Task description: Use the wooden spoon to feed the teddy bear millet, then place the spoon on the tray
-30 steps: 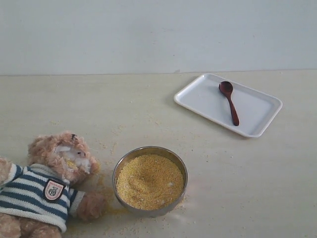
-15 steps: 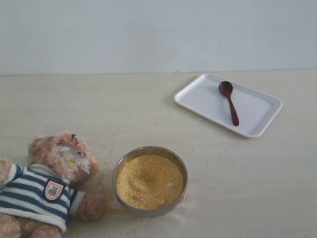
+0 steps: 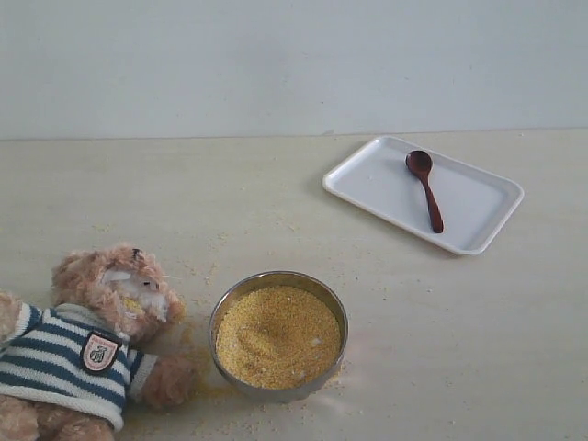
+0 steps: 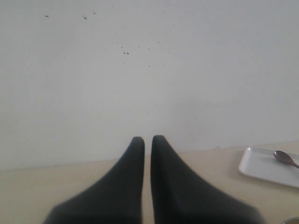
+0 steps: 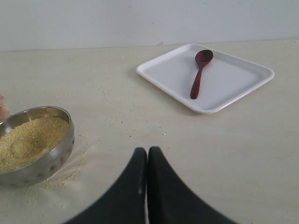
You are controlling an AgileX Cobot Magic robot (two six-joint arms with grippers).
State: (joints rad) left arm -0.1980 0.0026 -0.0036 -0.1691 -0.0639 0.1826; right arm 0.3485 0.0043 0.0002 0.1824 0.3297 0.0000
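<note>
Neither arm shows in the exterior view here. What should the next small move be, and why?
That depends on the stage: if feeding is still to come, open the right gripper and ease it toward the handle of the wooden spoon; if it is over, keep both arms still. The right gripper is shut on nothing, and the spoon lies on the tray, on that arm's side. Millet grains on the teddy bear's muzzle leave it unclear whether feeding is already done.

One each: bear (image 3: 92, 340), bowl (image 3: 276, 392) (full), spoon (image 3: 426, 190), tray (image 3: 377, 179).

Fluffy light-brown plush teddy bear (image 3: 110, 289), 8 o'clock: shaggy pile; knitted navy-and-white striped sweater (image 3: 46, 358). Round steel bowl (image 5: 53, 156), 6 o'clock: polished, reflective wall. Fine yellow millet (image 3: 277, 335): dry, grainy, matt. Flat white rectangular tray (image 3: 478, 197), 2 o'clock: smooth, plastic-looking, faint sheen. Small dark reddish-brown wooden spoon (image 3: 427, 193): satin gloss. Pale tabletop (image 3: 459, 349): matt, grain-dusted.
</note>
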